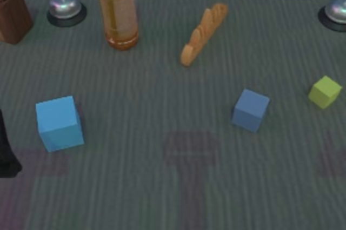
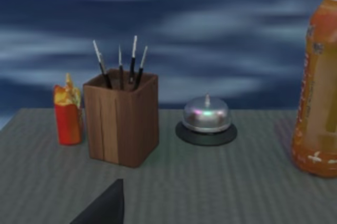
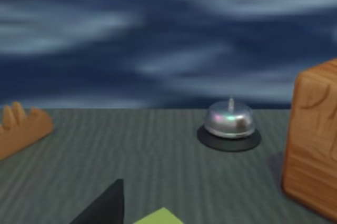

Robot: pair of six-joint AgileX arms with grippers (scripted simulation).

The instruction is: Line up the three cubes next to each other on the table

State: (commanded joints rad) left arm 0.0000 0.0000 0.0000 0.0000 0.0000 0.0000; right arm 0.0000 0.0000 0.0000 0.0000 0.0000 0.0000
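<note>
None of the lining-up looks done: the three cubes lie scattered on the table (image 1: 162,187). Taking the slate-blue cube (image 1: 251,110) as landmark, the small lime-green cube (image 1: 325,92) sits well apart to its right, and the large sky-blue cube (image 1: 59,123) far off to its left; all three moves seem left to make. Beyond it stand one baguette (image 1: 203,33), one orange bottle (image 1: 115,7), two silver bells (image 1: 65,6), one wooden pen holder (image 1: 12,14) and one carton of fries (image 2: 67,115); a wooden block (image 3: 311,140) shows too. The left gripper (image 1: 6,151) waits at the table's left edge beside the sky-blue cube, the right gripper (image 3: 105,205) near the green one; whether either's fingers are apart I cannot tell.
</note>
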